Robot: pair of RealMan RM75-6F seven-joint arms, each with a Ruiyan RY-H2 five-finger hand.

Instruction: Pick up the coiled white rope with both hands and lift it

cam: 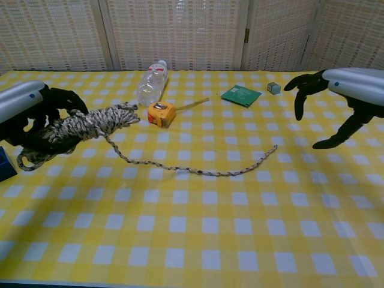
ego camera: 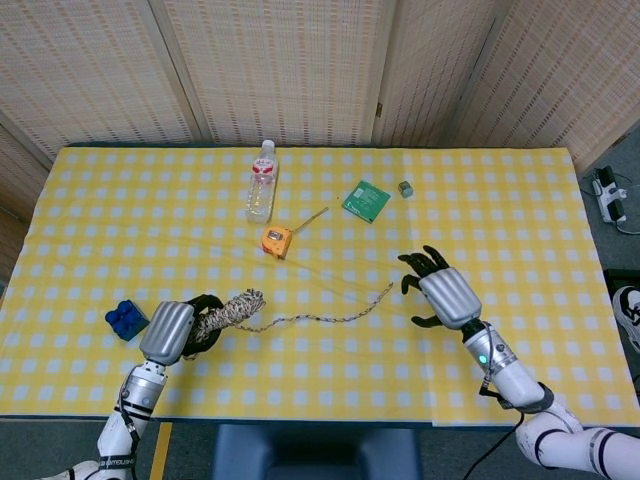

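Note:
My left hand (ego camera: 176, 328) (cam: 35, 114) grips the coiled end of the white rope (ego camera: 232, 309) (cam: 84, 125) and holds the coil above the cloth at the left. The rope's loose tail (ego camera: 330, 315) (cam: 204, 171) trails right along the table and ends near the middle. My right hand (ego camera: 440, 292) (cam: 339, 99) hovers just right of the tail's tip with its fingers spread and nothing in it.
A clear plastic bottle (ego camera: 261, 183) (cam: 150, 83), an orange tape measure (ego camera: 276, 240) (cam: 159, 113), a green card (ego camera: 366, 200) (cam: 240, 95) and a small grey cube (ego camera: 405, 187) (cam: 273, 87) lie toward the back. A blue block (ego camera: 125, 319) sits left of my left hand.

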